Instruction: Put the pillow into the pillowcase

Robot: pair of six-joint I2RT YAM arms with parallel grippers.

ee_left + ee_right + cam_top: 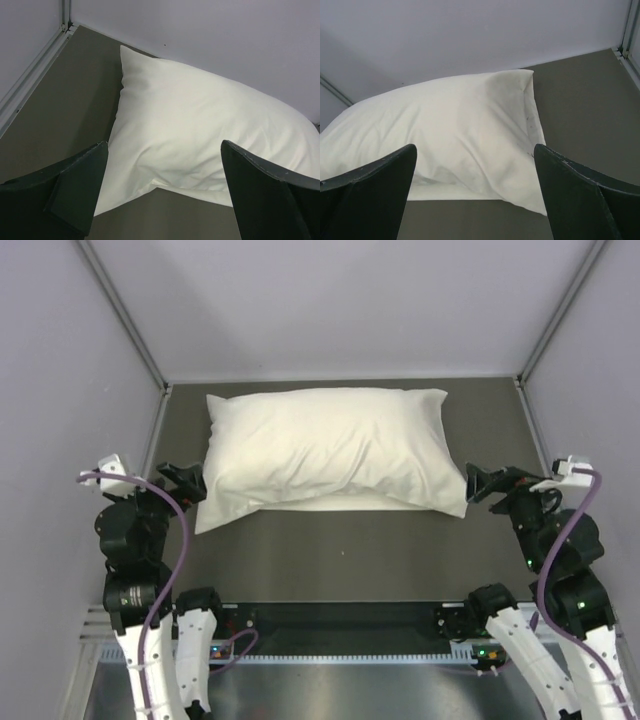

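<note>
The pillowcase (330, 445) lies plump on the table (350, 550) between the left pincer (187, 481) and the right pincer (480, 483). Its long axis runs from one to the other. Both gape wide, empty.

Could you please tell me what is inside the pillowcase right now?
Something plump fills the pillowcase. A whiter strip, apparently the pillow, peeks out along its near edge. The rest is covered by the fabric.
</note>
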